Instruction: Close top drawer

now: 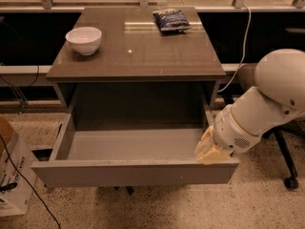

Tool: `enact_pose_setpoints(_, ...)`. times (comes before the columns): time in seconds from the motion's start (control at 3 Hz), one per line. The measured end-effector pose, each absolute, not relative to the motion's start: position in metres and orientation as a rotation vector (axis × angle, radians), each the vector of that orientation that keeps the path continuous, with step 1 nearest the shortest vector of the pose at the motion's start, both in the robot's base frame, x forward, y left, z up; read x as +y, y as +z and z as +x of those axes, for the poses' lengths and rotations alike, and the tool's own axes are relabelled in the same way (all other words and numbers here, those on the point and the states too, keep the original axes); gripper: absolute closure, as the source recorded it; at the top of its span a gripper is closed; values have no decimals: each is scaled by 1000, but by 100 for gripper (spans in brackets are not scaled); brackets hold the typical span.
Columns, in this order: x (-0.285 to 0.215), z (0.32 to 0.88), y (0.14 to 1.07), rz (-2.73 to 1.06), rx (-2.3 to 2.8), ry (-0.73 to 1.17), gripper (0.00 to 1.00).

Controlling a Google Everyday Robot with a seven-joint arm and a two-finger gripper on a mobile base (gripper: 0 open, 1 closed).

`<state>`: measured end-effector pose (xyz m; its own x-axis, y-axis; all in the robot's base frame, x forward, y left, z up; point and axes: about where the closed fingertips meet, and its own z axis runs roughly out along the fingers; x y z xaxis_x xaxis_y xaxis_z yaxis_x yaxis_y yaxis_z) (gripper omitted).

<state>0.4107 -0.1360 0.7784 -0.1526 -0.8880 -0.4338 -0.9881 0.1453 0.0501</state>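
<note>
Standing pulled far out of the cabinet toward the camera: drawer (133,171). Its long axis runs left–right. The flat front panel faces the viewer, nearest of everything and low in the view, over speckled floor. The lighter grey inside shows behind the panel.

Gripper (209,150) is at the drawer's right front corner, where the side wall meets the front panel. It is on or just above the rim; contact can't be confirmed. The yellowish tip points down and left. Open or closed: cannot tell.

Arm (267,104) enters from the right as thick white segments, sloping down-left from a rounded joint at the right edge to the wrist.

Box (12,175) is on the floor, left of the drawer. Chair base (288,166) is on the right, behind the arm.

Farther back is the cabinet top (138,51) — brown, glossy. Bowl (84,39), white and upright, sits on its left side. Bag (171,19), dark and lying flat, is at the back, right of centre, well apart from the bowl. Cable (243,46), white, hangs beyond the right rear corner.
</note>
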Motion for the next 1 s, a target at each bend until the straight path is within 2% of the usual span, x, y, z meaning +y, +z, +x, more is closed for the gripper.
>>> enact_pose_setpoints(1.0, -152, 421, 674, -1716, 2216, 601, 100)
